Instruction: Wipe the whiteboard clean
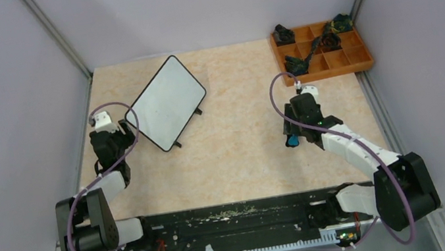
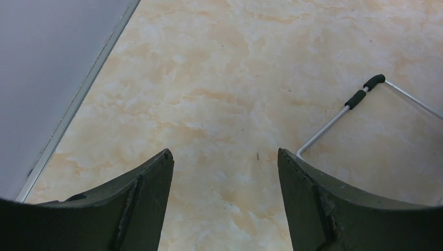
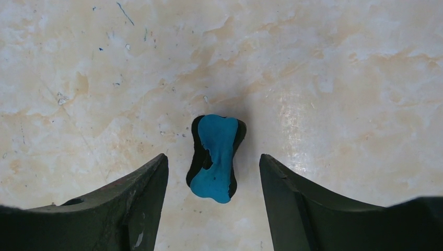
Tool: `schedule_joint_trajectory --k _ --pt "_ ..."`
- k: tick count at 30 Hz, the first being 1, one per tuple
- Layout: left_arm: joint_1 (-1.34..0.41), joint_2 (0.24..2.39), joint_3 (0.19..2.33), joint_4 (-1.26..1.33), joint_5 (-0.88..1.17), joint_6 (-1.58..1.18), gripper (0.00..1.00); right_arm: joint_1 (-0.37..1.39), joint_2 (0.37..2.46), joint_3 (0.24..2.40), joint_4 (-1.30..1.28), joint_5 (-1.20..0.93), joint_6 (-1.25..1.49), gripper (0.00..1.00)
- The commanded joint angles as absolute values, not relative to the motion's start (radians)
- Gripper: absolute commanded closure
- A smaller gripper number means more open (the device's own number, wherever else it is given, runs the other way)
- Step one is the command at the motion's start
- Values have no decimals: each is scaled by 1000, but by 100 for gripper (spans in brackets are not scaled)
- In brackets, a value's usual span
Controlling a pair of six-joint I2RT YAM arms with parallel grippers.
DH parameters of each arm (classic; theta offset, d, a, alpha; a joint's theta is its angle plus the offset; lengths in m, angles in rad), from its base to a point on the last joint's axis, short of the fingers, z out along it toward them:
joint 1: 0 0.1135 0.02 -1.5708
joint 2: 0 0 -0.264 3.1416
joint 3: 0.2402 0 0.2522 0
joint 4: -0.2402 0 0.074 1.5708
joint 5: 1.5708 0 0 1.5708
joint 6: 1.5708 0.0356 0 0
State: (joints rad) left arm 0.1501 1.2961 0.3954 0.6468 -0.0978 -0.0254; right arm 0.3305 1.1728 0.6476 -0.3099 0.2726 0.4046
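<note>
Right wrist view, right hand [image 3: 213,157] spread apart over blue eraser [image 3: 215,172], left hand [image 2: 223,151] spread apart near whiteboard [image 1: 166,102]

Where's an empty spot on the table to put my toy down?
The widest bare patch is the middle of the table, between the whiteboard and the blue eraser at the right claw. Another lies at the back, between whiteboard and orange tray. The tray's back compartments are crowded.
</note>
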Motion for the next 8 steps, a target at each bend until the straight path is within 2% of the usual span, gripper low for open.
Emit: schedule_joint_trajectory --k 1,8 --pt "144 1288 406 644 -113 -25 22 324 1180 646 -261 257 398 36" --pt "143 1283 411 633 -117 -28 21 324 1184 645 -248 237 403 36"
